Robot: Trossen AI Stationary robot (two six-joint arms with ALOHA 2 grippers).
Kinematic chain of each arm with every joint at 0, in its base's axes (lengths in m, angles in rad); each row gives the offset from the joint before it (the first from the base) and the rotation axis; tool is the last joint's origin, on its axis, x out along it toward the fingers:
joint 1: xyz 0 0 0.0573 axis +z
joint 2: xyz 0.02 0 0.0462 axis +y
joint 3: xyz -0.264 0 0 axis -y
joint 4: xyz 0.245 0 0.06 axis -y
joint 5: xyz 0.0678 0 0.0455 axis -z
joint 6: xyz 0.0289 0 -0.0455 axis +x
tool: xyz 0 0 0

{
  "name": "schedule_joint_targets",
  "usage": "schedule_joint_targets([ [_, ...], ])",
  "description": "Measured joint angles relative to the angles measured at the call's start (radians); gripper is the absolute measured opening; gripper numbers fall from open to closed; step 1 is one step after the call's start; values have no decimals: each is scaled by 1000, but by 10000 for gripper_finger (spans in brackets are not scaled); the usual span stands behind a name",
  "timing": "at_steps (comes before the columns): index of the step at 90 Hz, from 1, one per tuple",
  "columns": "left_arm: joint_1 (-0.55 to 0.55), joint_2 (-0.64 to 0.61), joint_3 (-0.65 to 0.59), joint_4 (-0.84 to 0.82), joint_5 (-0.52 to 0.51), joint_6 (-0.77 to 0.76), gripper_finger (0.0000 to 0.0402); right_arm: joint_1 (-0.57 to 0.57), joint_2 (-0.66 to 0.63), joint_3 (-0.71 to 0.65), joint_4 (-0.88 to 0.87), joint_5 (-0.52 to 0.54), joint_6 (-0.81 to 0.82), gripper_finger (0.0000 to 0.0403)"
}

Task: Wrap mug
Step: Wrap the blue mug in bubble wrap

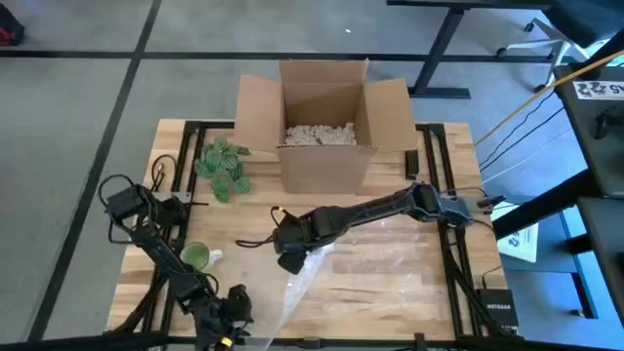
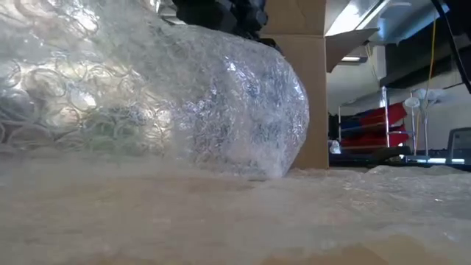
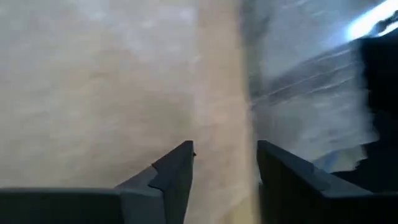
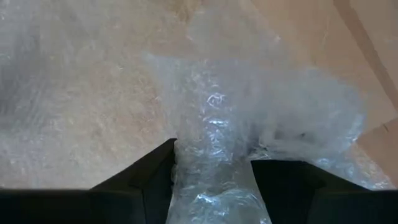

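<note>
The right gripper (image 4: 211, 171) reaches to the middle of the table (image 1: 390, 283) and pinches a gathered fold of bubble wrap (image 4: 214, 155) between its fingers, the sheet bunched and lifted off the wood. The green mug (image 1: 195, 255) stands apart from it, near the left edge of the table, just beside the left arm and not yet on the wrap. The left gripper (image 3: 224, 171) hangs low at the front edge, its fingers spread with nothing between them. The wrap looks light, soft and springy, likely to slip or unfold unless taken by a thick bunch as now; the mug should be stiff, smooth, heavier and breakable, best taken across the rim or body rather than by the handle. The high view shows the mug, the open cardboard box (image 1: 322, 122) with pale filler and the leafy plant (image 1: 222, 166) at the back. The right wrist view alone shows the pinch closely, while the low view shows a billow of wrap with part of the box and the room beyond.
</note>
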Motion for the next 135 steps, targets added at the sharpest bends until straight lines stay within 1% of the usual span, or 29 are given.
schedule_joint_targets([
  [16, 17, 0, 1, -49, -3, 21, 160, 0, 0, 0, 0, 0, -3, 188],
  [27, 34, 7, 2, -58, -7, 4, 141, 0, 0, 0, 0, 2, -11, 188],
  [37, 45, 9, 1, -40, -7, 35, 102, 0, 0, 0, 0, 3, -23, 188],
  [51, 57, 1, 0, -22, -7, 97, 21, 0, 0, 0, 0, 15, -27, 188],
  [56, 62, 0, 0, -22, -7, 105, 8, 0, 0, 0, 0, 19, -27, 188],
  [70, 77, -1, 0, -20, -7, 117, 1, 0, 0, 0, 0, 19, -27, 188],
  [83, 88, -20, 0, -20, -8, 167, 0, 0, 0, 0, 0, 19, -27, 188],
  [101, 120, -108, -1, -47, -27, 278, 0, 0, 1, 0, 0, 19, -27, 188],
  [116, 148, -225, -1, -160, -113, 356, 0, 0, 1, 0, 0, 19, -27, 188],
  [126, 168, -285, -1, -211, -199, 406, 0, 1, 1, 0, 2, 18, -27, 188],
  [135, 193, -315, -1, -207, -293, 460, 0, 2, 1, 0, 11, 15, -27, 188],
])
